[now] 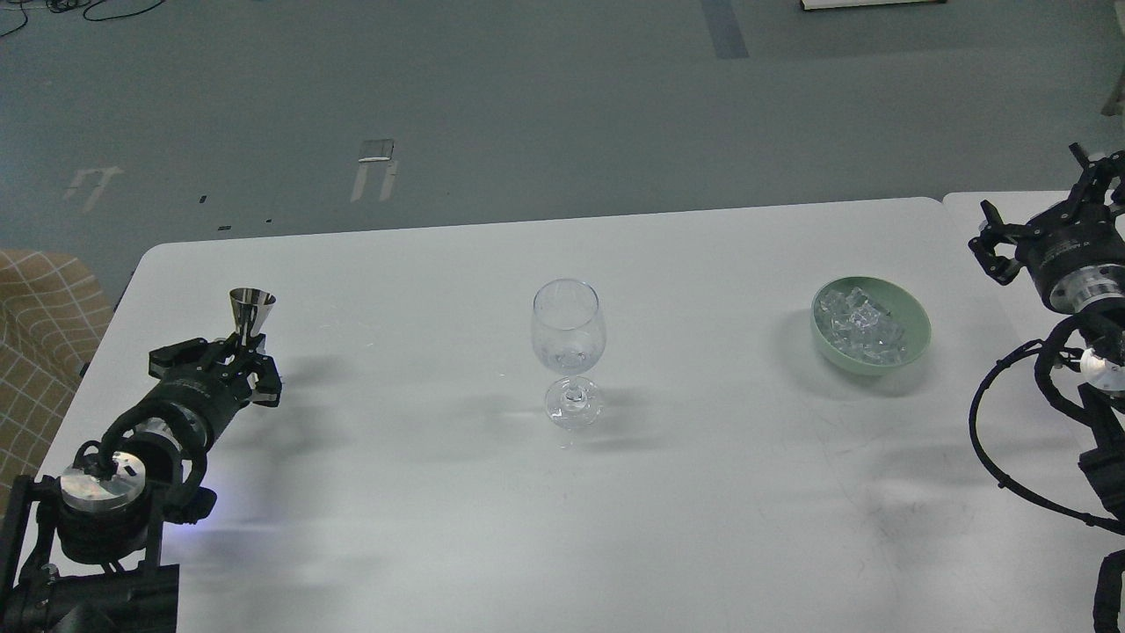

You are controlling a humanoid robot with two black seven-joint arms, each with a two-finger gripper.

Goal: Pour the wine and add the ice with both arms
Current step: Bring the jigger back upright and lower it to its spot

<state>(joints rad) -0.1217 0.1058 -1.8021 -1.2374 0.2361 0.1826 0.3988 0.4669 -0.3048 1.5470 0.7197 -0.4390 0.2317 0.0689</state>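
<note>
A clear wine glass [569,334] stands at the table's middle, with a little clear wine [568,357] at the bottom of its bowl, barely visible. My left gripper [230,359] is low at the table's left, shut on the lower half of a small silver jigger [251,309], which stands upright with its mouth up. Clear ice cubes [860,323] fill a pale green bowl [914,338] at the right. My right gripper [1041,211] is up beyond the bowl's right side, with its claws spread and empty.
The white table [703,492] has its far edge behind the glass and a seam to a second table at the far right. A checked tan seat [39,334] lies off the left edge. Black cables loop off my right arm [993,440].
</note>
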